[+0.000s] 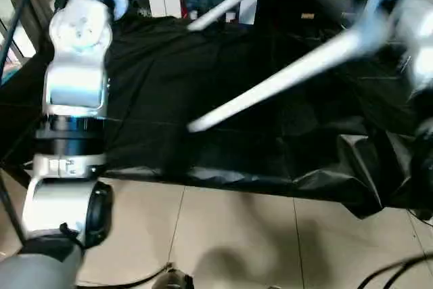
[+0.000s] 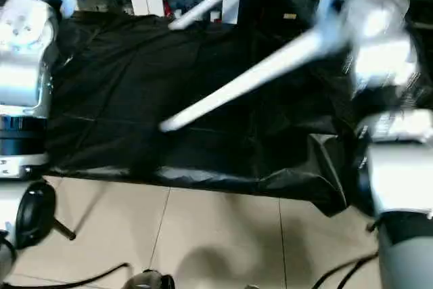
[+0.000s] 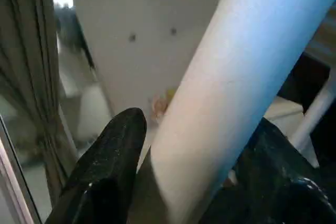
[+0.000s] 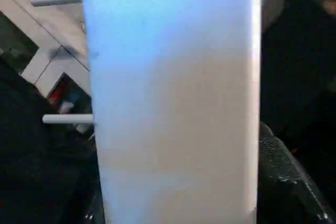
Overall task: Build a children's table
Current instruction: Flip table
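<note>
**Left gripper on a white table leg, right gripper at the tabletop, held above the draped work table**

On my left, the silver left arm (image 1: pixel 74 72) rises along the picture's edge. Through its wrist camera I see the left gripper (image 3: pixel 194 171) with its black fingers (image 3: pixel 107 166) either side of a thick white leg (image 3: pixel 231 93); the jaws are clasped around that tube. Toward the middle, two long white legs (image 1: pixel 284 76) of the children's table slant in the air over the black-draped work table (image 1: pixel 169 99), tips pointing down and to my left, clear of the cloth. Tiled floor (image 1: pixel 257 235) lies nearer me. On my right, the right arm (image 2: pixel 396 167) is raised and blurred. The right gripper (image 4: pixel 176 208) is at the broad white tabletop (image 4: pixel 173 103), a black finger (image 4: pixel 283 171) showing beside it.
</note>
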Controlling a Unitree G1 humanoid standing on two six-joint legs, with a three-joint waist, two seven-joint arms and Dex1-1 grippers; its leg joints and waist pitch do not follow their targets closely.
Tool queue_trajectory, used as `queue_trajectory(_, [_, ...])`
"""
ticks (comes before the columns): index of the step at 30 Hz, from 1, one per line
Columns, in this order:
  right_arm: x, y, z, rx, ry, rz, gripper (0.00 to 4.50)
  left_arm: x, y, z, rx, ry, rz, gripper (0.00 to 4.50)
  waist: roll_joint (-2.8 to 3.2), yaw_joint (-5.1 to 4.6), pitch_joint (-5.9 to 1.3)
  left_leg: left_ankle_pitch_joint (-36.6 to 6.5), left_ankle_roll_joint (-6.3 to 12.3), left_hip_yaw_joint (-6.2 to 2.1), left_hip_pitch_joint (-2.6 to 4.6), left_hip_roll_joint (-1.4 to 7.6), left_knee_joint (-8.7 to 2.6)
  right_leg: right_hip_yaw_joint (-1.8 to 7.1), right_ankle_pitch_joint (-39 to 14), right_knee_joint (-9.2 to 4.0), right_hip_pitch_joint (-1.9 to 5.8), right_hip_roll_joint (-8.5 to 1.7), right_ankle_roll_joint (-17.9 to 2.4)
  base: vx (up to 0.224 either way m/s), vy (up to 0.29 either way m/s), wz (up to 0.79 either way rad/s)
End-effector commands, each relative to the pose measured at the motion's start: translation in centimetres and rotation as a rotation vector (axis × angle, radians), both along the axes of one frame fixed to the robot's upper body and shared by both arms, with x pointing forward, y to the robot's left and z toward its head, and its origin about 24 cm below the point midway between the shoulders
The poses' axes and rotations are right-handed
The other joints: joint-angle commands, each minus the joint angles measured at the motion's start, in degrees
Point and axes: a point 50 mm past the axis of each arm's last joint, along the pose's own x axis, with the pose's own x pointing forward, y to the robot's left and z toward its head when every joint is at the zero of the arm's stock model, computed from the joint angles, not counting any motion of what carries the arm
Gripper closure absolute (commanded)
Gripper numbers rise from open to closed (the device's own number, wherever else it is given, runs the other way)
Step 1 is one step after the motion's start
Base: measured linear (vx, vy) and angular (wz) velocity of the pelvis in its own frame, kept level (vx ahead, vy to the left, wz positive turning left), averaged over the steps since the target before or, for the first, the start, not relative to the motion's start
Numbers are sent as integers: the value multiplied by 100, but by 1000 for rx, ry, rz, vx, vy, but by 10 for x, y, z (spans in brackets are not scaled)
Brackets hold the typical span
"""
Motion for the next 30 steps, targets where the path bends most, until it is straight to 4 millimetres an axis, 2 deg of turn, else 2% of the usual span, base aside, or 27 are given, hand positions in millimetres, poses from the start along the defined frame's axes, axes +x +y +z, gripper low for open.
queue_trajectory(1, [-4, 20, 15, -66, -26, 123, 257, 2, 9, -7, -151, 33, 10, 198, -55, -71, -512, -1217, 150, -220, 286, 375, -390, 93, -502, -340, 215, -233, -1692, 0, 0, 0])
queue_trajectory(2, [-4, 20, 15, -66, -26, 123, 257, 2, 9, -7, -151, 33, 10, 198, -55, -71, -512, -1217, 150, -220, 286, 375, -390, 93, -502, -340, 215, -233, -1692, 0, 0, 0])
queue_trajectory(3, [-3, 39, 29, -174, -9, 185, 257, 3, 17, -22, -199, 89, 39, 199, 7, -78, -505, -1354, 88, -228, 313, 391, -392, 104, -574, -337, 179, -242, -1680, 0, 0, 0])
queue_trajectory(4, [-3, 39, 29, -174, -9, 185, 257, 3, 17, -22, -199, 89, 39, 199, -52, -140, -492, -1488, 49, -233, 257, 363, -402, 86, -675, -341, 208, -215, -1676, 0, 0, 0])
queue_trajectory(5, [-3, 47, 34, -216, 2, 203, 257, 3, 20, -27, -213, 107, 51, 201, -20, -129, -485, -1634, 27, -230, 301, 388, -405, 112, -813, -368, 161, -246, -1626, 0, 0, 0])
queue_trajectory(8, [-2, 54, 37, -270, 12, 212, 257, 3, 22, -32, -221, 127, 63, 208, -21, -169, -469, -1796, -48, -253, 280, 386, -430, 106, -975, -376, 161, -238, -1549, 0, 0, 0])
queue_trajectory(9, [0, 61, 38, -314, 18, 211, 257, 3, 22, -36, -226, 139, 75, 212, -57, -176, -463, -1811, -47, -242, 282, 393, -434, 112, -999, -390, 150, -239, -1521, 0, 0, 0])
queue_trajectory(11, [0, 61, 38, -314, 18, 211, 257, 3, 22, -36, -226, 139, 75, 212, -29, -187, -458, -1925, -111, -262, 289, 397, -447, 116, -1096, -385, 138, -241, -1446, 0, 0, 0])
queue_trajectory(13, [0, 61, 38, -314, 18, 211, 257, 3, 22, -36, -226, 139, 75, 212, -20, -179, -464, -1927, -146, -260, 307, 400, -452, 121, -1022, -388, 129, -240, -1414, 0, 0, 0])
queue_trajectory(16, [0, 64, 38, -330, 15, 208, 257, 3, 22, -37, -218, 136, 75, 212, -29, -188, -472, -1821, -138, -263, 284, 392, -455, 115, -820, -371, 160, -241, -1425, 0, 0, 0])
queue_trajectory(17, [1, 68, 39, -359, 9, 202, 203, 2, 21, -38, -203, 131, 77, 224, -68, -189, -484, -1758, -104, -261, 273, 391, -437, 113, -810, -354, 162, -254, -1455, 0, 0, 0])
queue_trajectory(18, [-1, 76, 49, -363, -69, 202, 203, 0, 19, -35, -147, 110, 83, 224, -227, -223, -475, -1722, -25, -233, 239, 385, -433, 110, -909, -384, 175, -254, -1452, 0, 0, 0])
queue_trajectory(19, [-1, 76, 49, -363, -69, 202, 190, 0, 19, -35, -147, 110, 83, 224, -182, -196, -477, -1700, -15, -257, 236, 398, -422, 117, -986, -353, 180, -301, -1461, 0, 0, 0])
queue_trajectory(20, [-2, 77, 51, -359, -81, 205, 187, -1, 19, -35, -140, 107, 84, 226, -133, -204, -452, -1744, -18, -251, 233, 399, -430, 129, -1169, -385, 153, -300, -1373, 0, 0, 0])
queue_trajectory(21, [-8, 84, 63, -304, -180, 258, 178, -3, 18, -31, -94, 95, 95, 229, -97, -225, -464, -1756, -92, -267, 246, 422, -437, 126, -1161, -369, 145, -300, -1352, 0, 0, 0])
queue_trajectory(23, [-9, 84, 64, -295, -190, 267, 162, -3, 18, -31, -92, 94, 97, 237, -108, -271, -450, -1736, -135, -258, 264, 415, -450, 111, -955, -365, 133, -244, -1382, 0, 0, 0])
queue_trajectory(24, [-15, 90, 70, -235, -246, 336, 155, -4, 19, -32, -81, 99, 107, 241, -71, -276, -464, -1764, -100, -251, 280, 426, -439, 125, -758, -345, 133, -271, -1433, 0, 0, 0])
queue_trajectory(25, [-17, 92, 71, -217, -278, 362, 147, -4, 20, -33, -80, 103, 110, 245, -90, -286, -472, -1723, -68, -255, 258, 426, -434, 122, -657, -332, 152, -281, -1436, 0, 0, 0])
queue_trajectory(27, [-19, 93, 73, -200, -307, 383, 140, -4, 20, -33, -77, 106, 110, 253, -79, -281, -480, -1488, 35, -249, 265, 425, -427, 107, -355, -306, 160, -256, -1538, 0, 0, 0])
queue_trajectory(28, [-19, 93, 73, -200, -307, 383, 140, -4, 20, -33, -77, 106, 110, 255, -77, -263, -492, -1200, 170, -228, 270, 421, -401, 98, -7, -278, 172, -242, -1669, 0, 0, 0])
queue_trajectory(30, [-23, 97, 74, -163, -360, 429, 140, -4, 20, -33, -68, 109, 113, 260, -45, -236, -498, -1081, 234, -222, 272, 425, -392, 89, 132, -266, 178, -242, -1730, 0, 0, 0])
